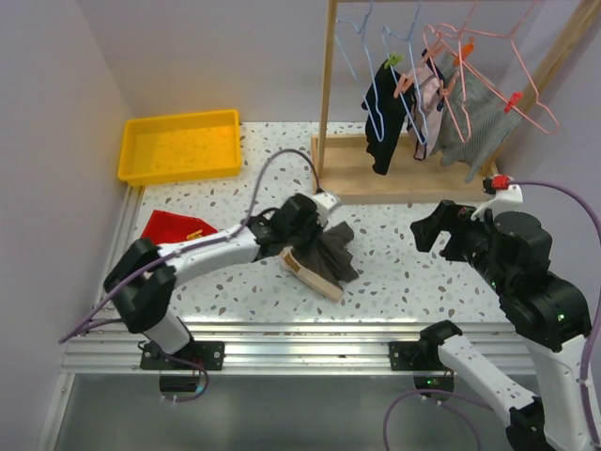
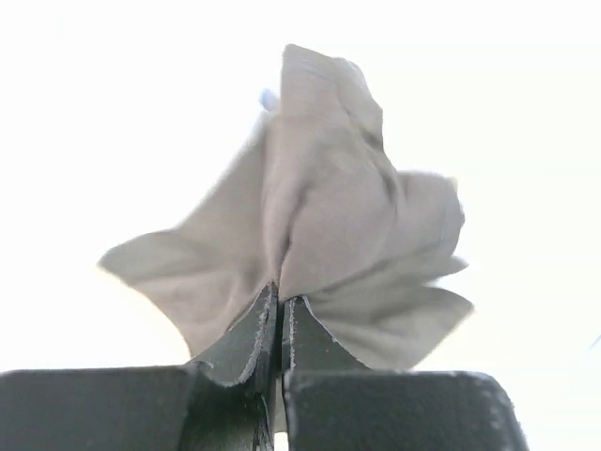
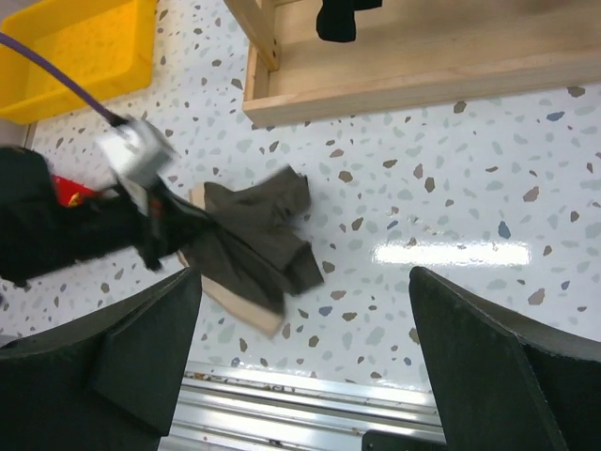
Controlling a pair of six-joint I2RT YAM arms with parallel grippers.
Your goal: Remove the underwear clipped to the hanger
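A: Grey-brown underwear (image 1: 338, 254) is bunching in the left claw (image 2: 280, 305). Is that claw gripping it?
B: Yes, it is clamping tight on a fold. The underwear is hanging crumpled right at its tips, along with its beige waistband.
A: How is it going to handle?
B: I'm judging it light, soft and floppy. It is folding wherever pinched, so any thick fold is serving as a hold.
A: And the right claw (image 3: 302, 282)?
B: It is hanging with fingers wide apart, gripping nothing. Other pieces (image 1: 474, 117) are hanging clipped on the rack (image 1: 326, 103) beyond it.
A: Containers?
B: The yellow tray (image 1: 136, 141), beyond and left of the left claw, is holding nothing.
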